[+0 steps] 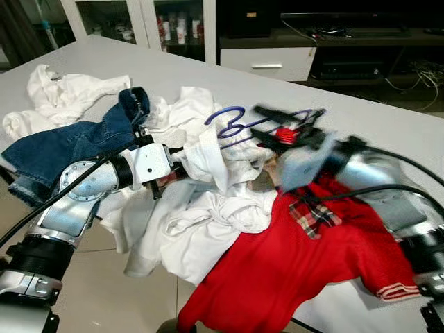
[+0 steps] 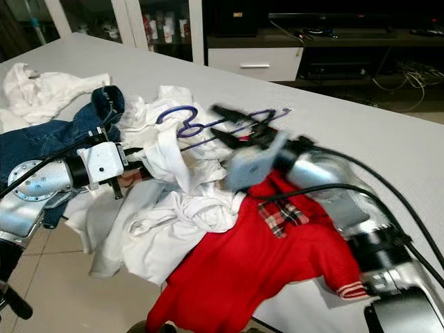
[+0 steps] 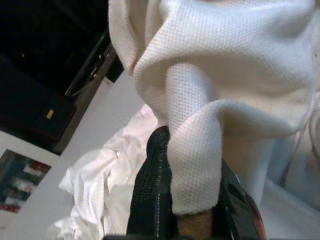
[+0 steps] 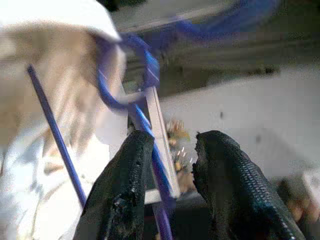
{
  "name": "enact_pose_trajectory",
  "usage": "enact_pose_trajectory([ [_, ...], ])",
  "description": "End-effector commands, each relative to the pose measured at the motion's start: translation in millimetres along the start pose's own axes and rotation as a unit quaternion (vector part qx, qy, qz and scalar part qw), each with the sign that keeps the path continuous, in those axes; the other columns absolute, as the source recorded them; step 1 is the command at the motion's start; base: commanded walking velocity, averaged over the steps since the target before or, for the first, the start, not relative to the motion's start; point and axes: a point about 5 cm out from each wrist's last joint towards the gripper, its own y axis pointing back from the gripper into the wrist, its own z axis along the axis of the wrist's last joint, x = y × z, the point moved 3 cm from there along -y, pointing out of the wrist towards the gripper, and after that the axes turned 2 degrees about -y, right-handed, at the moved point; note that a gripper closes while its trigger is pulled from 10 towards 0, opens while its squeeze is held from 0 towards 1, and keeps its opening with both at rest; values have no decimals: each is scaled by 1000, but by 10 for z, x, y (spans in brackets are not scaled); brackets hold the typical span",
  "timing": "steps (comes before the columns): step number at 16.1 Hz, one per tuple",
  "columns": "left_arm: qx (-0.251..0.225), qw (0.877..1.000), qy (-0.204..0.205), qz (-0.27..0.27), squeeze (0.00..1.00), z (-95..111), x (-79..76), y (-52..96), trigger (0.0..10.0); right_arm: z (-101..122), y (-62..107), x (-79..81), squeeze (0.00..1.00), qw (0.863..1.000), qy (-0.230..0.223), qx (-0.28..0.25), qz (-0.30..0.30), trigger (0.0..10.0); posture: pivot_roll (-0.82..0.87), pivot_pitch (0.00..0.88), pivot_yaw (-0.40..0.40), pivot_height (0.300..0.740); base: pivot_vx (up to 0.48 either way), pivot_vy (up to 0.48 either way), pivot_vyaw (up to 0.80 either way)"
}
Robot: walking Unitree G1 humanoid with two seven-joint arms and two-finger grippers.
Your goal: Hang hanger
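Both grippers at work in a heap of laundry on the grey table, as I see it from the remote station.

The blue hanger (image 1: 239,123) lies roughly level over the white clothes (image 1: 201,208), its long axis running along the table, hook toward the jeans (image 1: 66,146), bar end toward my right gripper (image 4: 172,165). That gripper's fingers are parted a little, the hanger's thin wire running between them; I cannot tell if they press it. My left gripper (image 3: 192,195) is clamped on a fold of white shirt (image 3: 210,95) mid-pile. A red garment (image 1: 277,270) hangs over the table's (image 1: 388,118) near edge above tiled floor (image 1: 90,284). Behind stand a glass-fronted cabinet (image 1: 166,24) and a low TV unit (image 1: 270,59).
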Motion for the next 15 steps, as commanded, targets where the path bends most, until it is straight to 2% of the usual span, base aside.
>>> enact_pose_trajectory([
  [1,-1,1000,5,9,0,-20,17,18,0,-58,91,-112,0,999,-27,15,-18,10000,72,0,17,740,0,0,0],
  [2,-3,1000,10,12,0,-28,15,19,0,-71,117,-118,0,999,-42,18,-22,10000,72,0,17,740,0,0,0],
  [3,-6,1000,19,18,0,-42,10,16,0,-69,164,-147,0,995,-94,16,-38,10000,70,0,19,740,0,0,0],
  [4,-8,999,23,22,0,-48,12,15,0,-72,180,-162,0,993,-112,16,-45,10000,69,0,19,740,0,0,0],
  [5,-14,999,35,35,0,-65,22,9,0,-162,262,-183,0,982,-172,34,-67,10000,65,0,20,740,0,0,0],
  [7,-15,998,38,37,0,-86,10,7,0,-315,361,-118,0,976,-197,71,-68,10000,63,0,21,740,0,0,0],
  [9,-9,999,33,32,0,-111,-17,10,0,-431,433,-12,0,980,-157,113,-37,10000,62,0,22,740,0,0,0],
  [10,-9,999,32,32,0,-113,-14,10,0,-435,435,-52,0,980,-155,116,-41,10000,62,0,22,740,0,0,0],
  [11,-10,999,32,35,0,-113,-9,11,0,-457,459,-134,0,976,-170,120,-56,10000,62,0,22,740,0,0,0],
  [12,-10,999,32,38,0,-117,-3,13,0,-474,482,-188,0,970,-199,120,-72,10000,66,0,19,740,0,0,0],
  [13,-10,999,33,43,0,-130,10,21,0,-508,520,-223,0,957,-249,123,-83,10000,67,0,17,740,0,0,0],
  [14,-8,998,32,46,0,-146,19,44,0,-534,570,-97,0,946,-292,131,-49,10000,69,0,17,740,0,0,0],
  [15,-8,998,32,48,0,-149,24,52,0,-537,575,-44,8,939,-314,131,-43,10000,69,0,17,740,0,0,0],
])
